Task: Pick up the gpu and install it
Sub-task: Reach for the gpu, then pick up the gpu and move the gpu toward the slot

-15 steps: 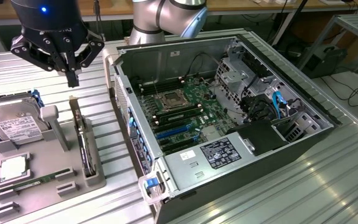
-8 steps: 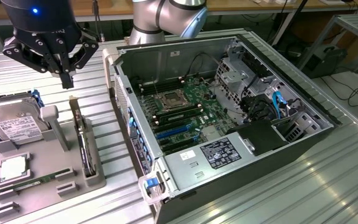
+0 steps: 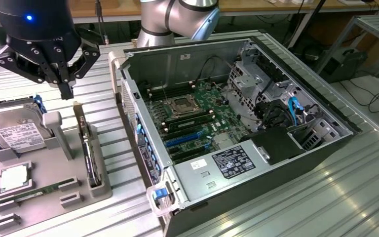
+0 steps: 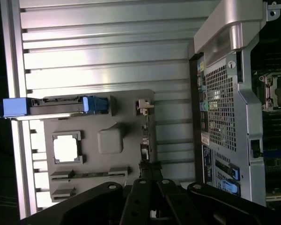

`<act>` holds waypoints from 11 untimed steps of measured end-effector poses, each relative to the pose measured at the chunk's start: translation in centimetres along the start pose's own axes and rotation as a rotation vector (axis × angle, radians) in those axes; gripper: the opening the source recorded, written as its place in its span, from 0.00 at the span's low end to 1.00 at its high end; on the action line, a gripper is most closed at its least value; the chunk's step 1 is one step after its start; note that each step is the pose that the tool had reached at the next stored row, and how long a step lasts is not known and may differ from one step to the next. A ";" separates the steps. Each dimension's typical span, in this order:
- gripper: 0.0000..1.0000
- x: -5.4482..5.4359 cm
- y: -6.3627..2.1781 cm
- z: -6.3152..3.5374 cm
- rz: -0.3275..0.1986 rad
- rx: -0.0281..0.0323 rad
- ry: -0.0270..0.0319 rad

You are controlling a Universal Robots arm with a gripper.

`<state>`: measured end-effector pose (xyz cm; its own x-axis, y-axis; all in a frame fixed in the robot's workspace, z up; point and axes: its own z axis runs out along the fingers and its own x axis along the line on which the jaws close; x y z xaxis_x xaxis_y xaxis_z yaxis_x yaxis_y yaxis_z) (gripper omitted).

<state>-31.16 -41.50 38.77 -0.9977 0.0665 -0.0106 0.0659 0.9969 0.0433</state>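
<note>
Scene: I hang over a ribbed metal worktop, a grey parts holder beneath me and an open computer case at 3 o'clock of it in the exterior view.

Fingers: my fingers are pressed together and empty, with the tips pointing straight down.

Gpu: the gpu stands on edge in a slot of the holder and reads as a thin dark strip. It has not been lifted or installed.

Gpu to fingers: in the exterior view the card lies toward 5 o'clock from my tips, lower down and clearly apart from them. In the wrist view my fingers sit roughly on the line of the gpu, with no contact.

Neighbours: a hard drive rests at 9 o'clock of the card, on the same holder.

Step in hand: by my reading, this is the approach to the grasp.

Doing it well: I judge the fingers must spread before any descent and square up across the card's thin edge. The drop should be vertical and centred along the card's length. The slot walls are close, so a skewed entry risks tilting or jamming the card.
</note>
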 end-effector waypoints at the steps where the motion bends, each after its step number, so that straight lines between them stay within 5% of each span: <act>1: 0.11 0.1 -0.16 0.01 -0.001 0.0001 0.0002; 11: 0.11 0.2 -0.50 0.02 -0.004 -0.0002 0.0004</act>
<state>-31.41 -41.99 38.73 -0.9980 0.0629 -0.0104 0.0624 0.9971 0.0434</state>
